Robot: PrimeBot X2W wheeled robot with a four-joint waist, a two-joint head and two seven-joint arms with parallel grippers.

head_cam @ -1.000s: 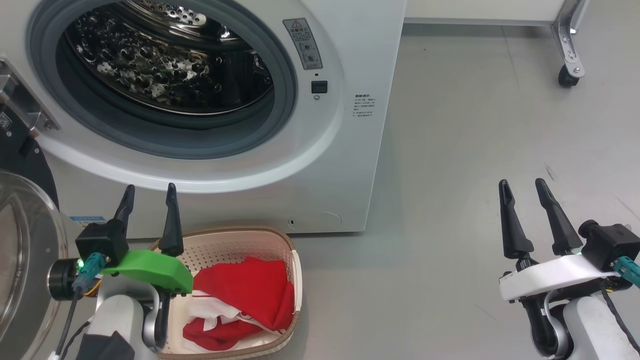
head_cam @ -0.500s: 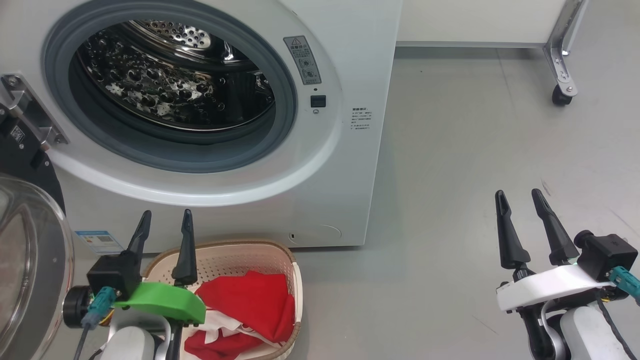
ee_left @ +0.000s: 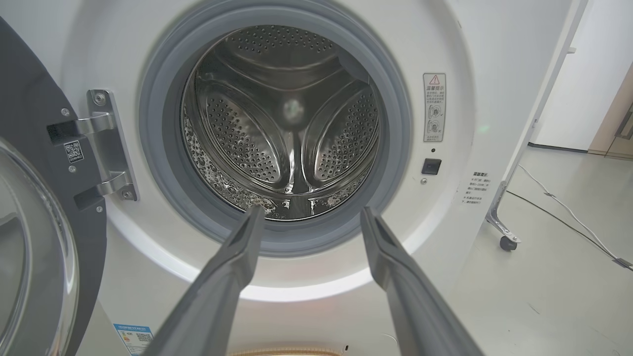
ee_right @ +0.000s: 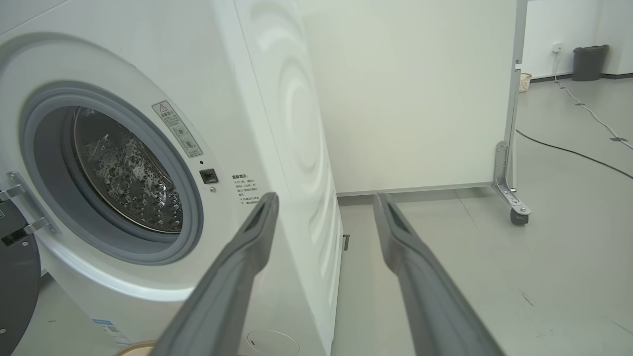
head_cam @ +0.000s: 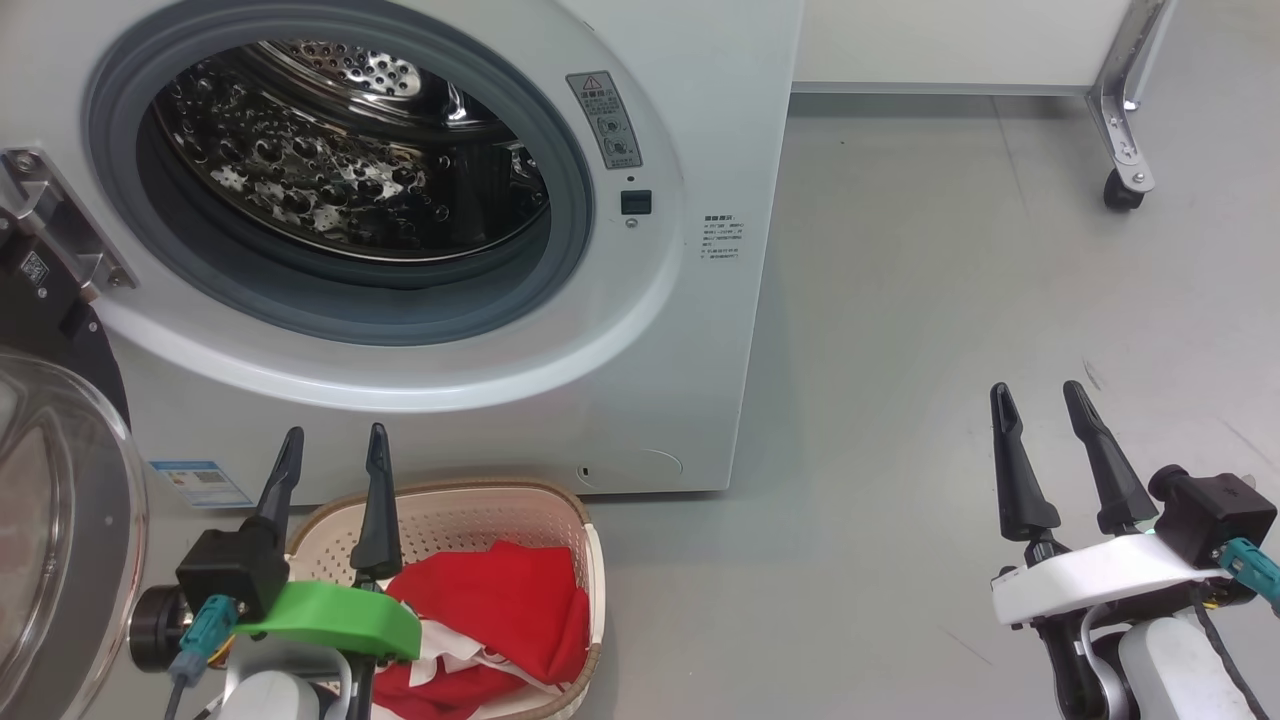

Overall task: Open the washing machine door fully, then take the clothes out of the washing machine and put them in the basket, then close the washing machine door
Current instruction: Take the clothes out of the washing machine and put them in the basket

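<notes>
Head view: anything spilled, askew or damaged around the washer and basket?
Nothing stands out. The clothes lie inside the basket, none on the floor; the drum looks empty; the washing machine door hangs open at left, not yet closed.

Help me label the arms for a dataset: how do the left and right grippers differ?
The left gripper sits on a green mount, the right gripper on a white mount. The left gripper hangs over the basket holding red clothes; the right gripper hangs over grey floor. Both are open and empty.
</notes>
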